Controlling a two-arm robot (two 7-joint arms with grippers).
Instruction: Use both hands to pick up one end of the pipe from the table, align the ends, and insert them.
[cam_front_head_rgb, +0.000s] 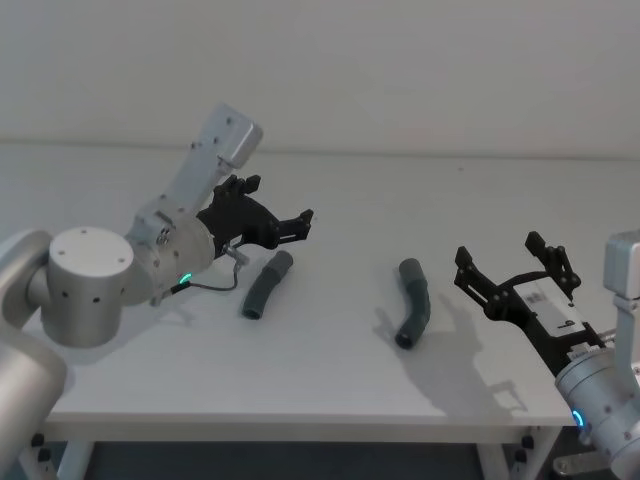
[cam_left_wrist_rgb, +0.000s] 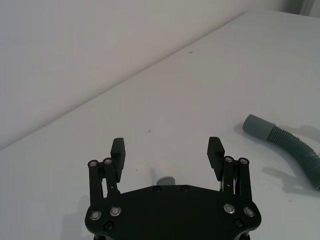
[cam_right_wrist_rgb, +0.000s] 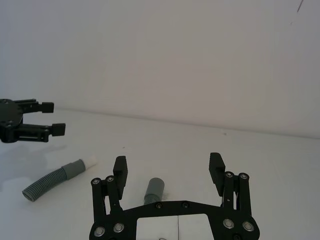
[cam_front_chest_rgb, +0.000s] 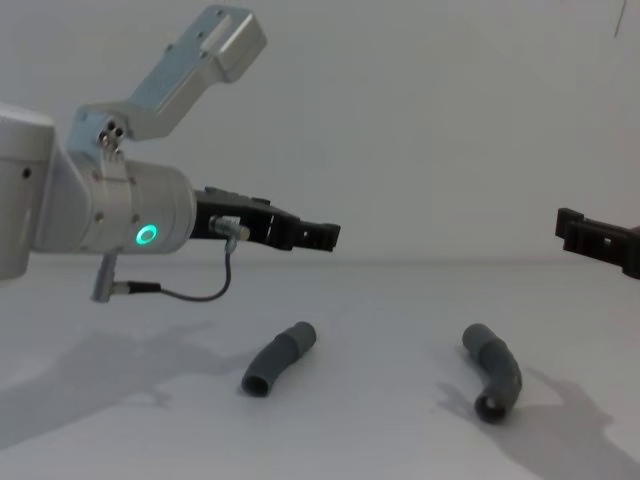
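Two dark grey bent pipe pieces lie apart on the white table (cam_front_head_rgb: 330, 370). The left pipe piece (cam_front_head_rgb: 265, 285) (cam_front_chest_rgb: 280, 357) (cam_right_wrist_rgb: 55, 177) lies just in front of and below my left gripper (cam_front_head_rgb: 300, 225) (cam_front_chest_rgb: 325, 235) (cam_left_wrist_rgb: 166, 147), which hovers open and empty above the table, pointing right. The right pipe piece (cam_front_head_rgb: 412, 302) (cam_front_chest_rgb: 495, 380) (cam_left_wrist_rgb: 285, 147) lies near the table's middle, one round end facing the front. To its right my right gripper (cam_front_head_rgb: 505, 255) (cam_right_wrist_rgb: 167, 165) (cam_front_chest_rgb: 590, 238) is open and empty, pointing at the piece, whose far end (cam_right_wrist_rgb: 155, 190) shows between its fingers.
A white wall (cam_front_head_rgb: 400, 70) rises behind the table. The table's front edge (cam_front_head_rgb: 300, 428) runs along the bottom of the head view. A thin grey cable (cam_front_chest_rgb: 200, 290) loops under the left wrist. Bare table lies between the two pieces.
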